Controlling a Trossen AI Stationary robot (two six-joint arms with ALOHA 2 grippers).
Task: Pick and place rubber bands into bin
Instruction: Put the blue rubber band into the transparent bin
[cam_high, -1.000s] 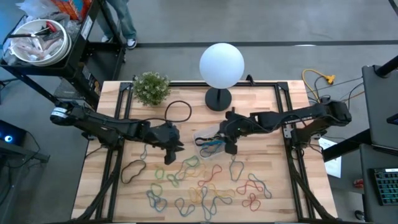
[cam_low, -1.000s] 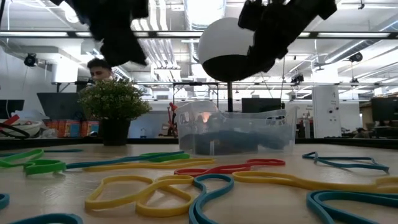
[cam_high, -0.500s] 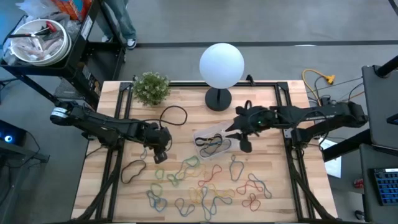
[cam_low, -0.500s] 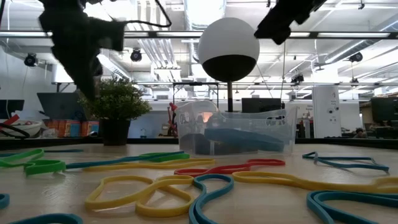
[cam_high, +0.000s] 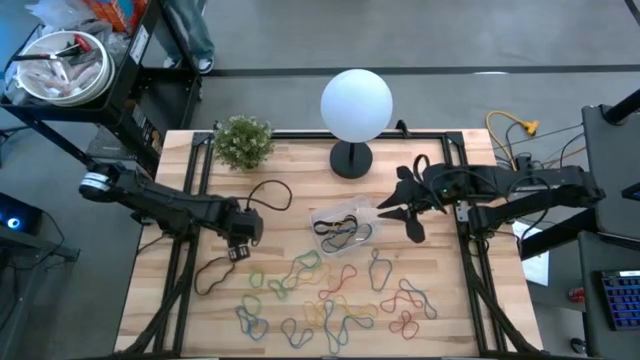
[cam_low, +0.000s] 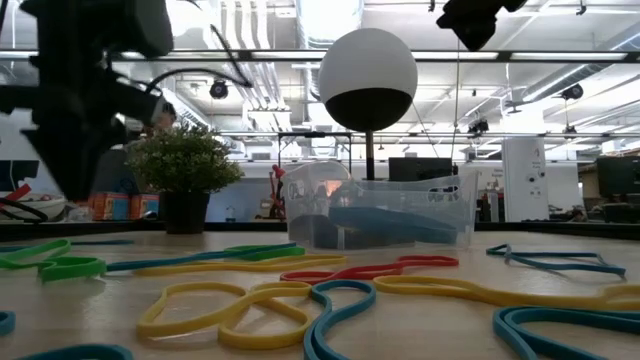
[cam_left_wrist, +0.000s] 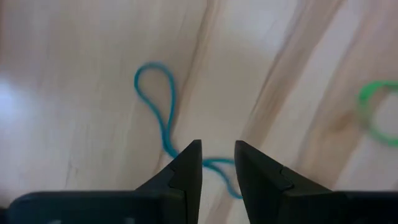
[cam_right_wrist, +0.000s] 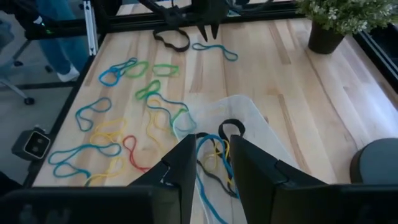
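Black right gripper has left the bin.

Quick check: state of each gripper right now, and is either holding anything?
Left gripper: open, empty, above a blue rubber band on the table.
Right gripper: open, empty, above the bin.

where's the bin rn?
High view: the bin sits mid-table, just in front of the lamp base, between the two hands, with bands scattered on the near side. It already holds a few bands.
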